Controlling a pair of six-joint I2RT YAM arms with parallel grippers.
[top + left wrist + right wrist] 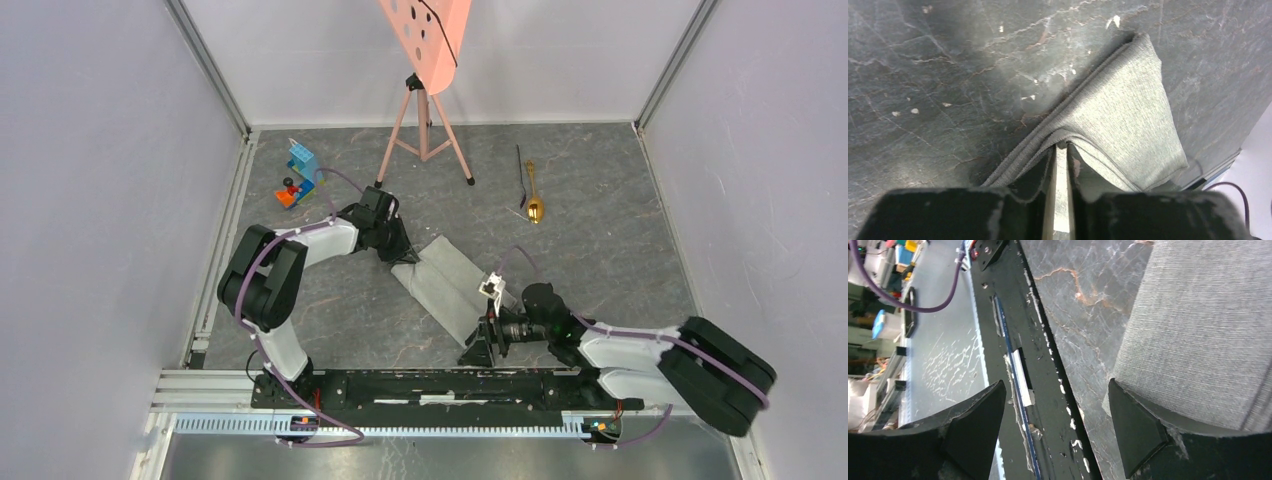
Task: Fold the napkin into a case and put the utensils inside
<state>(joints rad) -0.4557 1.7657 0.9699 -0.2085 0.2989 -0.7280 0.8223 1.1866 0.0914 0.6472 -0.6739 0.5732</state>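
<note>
One end of the folded napkin (447,282), the far-left, was pinched by the left gripper (1062,150); the right gripper (1054,386) was spread wide at the near end.

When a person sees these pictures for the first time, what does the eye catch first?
The folded grey napkin lies slantwise in the middle of the table, the left gripper pinching its far end, the right gripper open at its near end. A gold spoon and a black utensil lie at the far right, outside it.
</note>
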